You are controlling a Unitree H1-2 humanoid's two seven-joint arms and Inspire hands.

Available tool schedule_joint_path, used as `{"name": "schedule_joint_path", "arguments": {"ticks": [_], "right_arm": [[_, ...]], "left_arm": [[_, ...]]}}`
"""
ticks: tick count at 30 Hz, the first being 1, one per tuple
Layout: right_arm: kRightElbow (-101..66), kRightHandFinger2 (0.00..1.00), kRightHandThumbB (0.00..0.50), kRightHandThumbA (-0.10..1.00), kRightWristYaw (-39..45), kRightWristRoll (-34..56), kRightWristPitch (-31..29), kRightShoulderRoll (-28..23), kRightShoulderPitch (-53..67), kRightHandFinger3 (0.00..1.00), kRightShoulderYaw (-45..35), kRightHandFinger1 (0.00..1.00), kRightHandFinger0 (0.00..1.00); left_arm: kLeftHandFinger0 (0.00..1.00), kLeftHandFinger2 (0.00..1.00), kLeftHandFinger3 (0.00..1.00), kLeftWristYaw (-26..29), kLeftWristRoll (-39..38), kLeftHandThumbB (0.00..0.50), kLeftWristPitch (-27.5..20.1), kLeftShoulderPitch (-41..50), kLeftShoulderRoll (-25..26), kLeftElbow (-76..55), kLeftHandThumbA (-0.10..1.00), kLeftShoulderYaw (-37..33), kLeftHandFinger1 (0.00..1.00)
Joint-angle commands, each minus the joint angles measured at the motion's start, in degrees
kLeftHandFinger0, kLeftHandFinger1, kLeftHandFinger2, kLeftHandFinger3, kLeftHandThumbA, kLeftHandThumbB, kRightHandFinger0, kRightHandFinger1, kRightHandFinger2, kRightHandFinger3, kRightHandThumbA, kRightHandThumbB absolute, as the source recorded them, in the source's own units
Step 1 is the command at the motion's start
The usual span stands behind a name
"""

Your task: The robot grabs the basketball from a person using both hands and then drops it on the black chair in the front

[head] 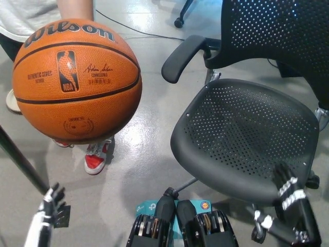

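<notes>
An orange Wilson basketball [77, 80] fills the upper left, held out from above by a person's forearm [75, 9]. A black office chair stands at the right, with a perforated seat [244, 136], a mesh back and an armrest [182, 56]. My white left hand [50, 203] is low at the bottom left, fingers apart, well below the ball and holding nothing. My black right hand [289, 186] rises at the bottom right, over the chair seat's front edge, fingers apart and empty. Neither hand touches the ball.
The person stands at the upper left in a white shirt, one red-and-white shoe [96, 157] on the grey floor. A dark pole [20, 162] slants in from the left edge. A cable [133, 32] runs across the floor behind.
</notes>
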Motion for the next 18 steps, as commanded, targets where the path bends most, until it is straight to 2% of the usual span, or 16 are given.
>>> {"name": "schedule_joint_path", "arguments": {"ticks": [1,4,6,8,9,11,13,14,18], "right_arm": [[-9.27,1.0,0.252,1.0,1.46,4.23,7.74,-0.77,-6.11,1.0,1.01,1.0,1.0],[-10.11,1.0,0.318,1.0,1.56,5.17,11.13,-1.26,-9.71,1.0,1.09,1.0,1.0],[-9.62,1.0,0.343,1.0,2.91,7.73,14.31,-1.62,-13.83,1.0,1.82,1.0,1.0],[-8.09,1.0,0.344,1.0,2.53,8.47,16.01,-0.77,-16.97,1.0,1.83,1.0,1.0],[-7.35,1.0,0.347,1.0,2.43,8.72,16.36,-0.47,-17.94,1.0,1.75,1.0,1.0],[-3.53,1.0,0.32,1.0,3.1,10.49,16.63,1.14,-21.89,1.0,1.79,1.0,1.0],[-1.88,1.0,0.326,1.0,3.73,10.9,17.73,1.55,-24.05,1.0,2.1,1.0,1.0],[0.78,1.0,0.346,1.0,4.04,11.66,19.41,2.82,-27.4,1.0,2.54,1.0,1.0],[5.86,1.0,0.375,1.0,4.43,10.91,20.12,4.59,-32.63,1.0,2.87,1.0,1.0]], "left_arm": [[1.0,1.0,1.0,1.65,-4.25,0.067,1.06,-1.33,1.93,-5.33,1.0,4.41,1.0],[1.0,1.0,1.0,1.7,-4.65,0.088,2.14,-2.75,2.47,-6.76,1.0,6.58,1.0],[1.0,1.0,1.0,1.5,-5.54,0.1,3.81,-3.69,3.74,-8.82,1.0,8.38,1.0],[1.0,1.0,1.0,1.54,-6.0,0.139,5.03,-5.36,4.53,-9.77,1.0,9.72,1.0],[1.0,1.0,1.0,1.58,-5.96,0.141,5.71,-6.06,4.69,-9.95,1.0,9.98,1.0],[1.0,1.0,1.0,1.44,-6.36,0.15,7.08,-7.77,5.69,-11.4,1.0,11.05,1.0],[1.0,1.0,1.0,1.77,-5.84,0.165,8.17,-8.89,6.04,-12.27,1.0,11.61,1.0],[1.0,1.0,1.0,1.84,-5.8,0.171,9.87,-10.7,7.01,-13.51,1.0,11.97,1.0],[1.0,1.0,1.0,2.04,-5.09,0.183,13.35,-13.59,7.9,-15.77,1.0,12.38,1.0]]}}
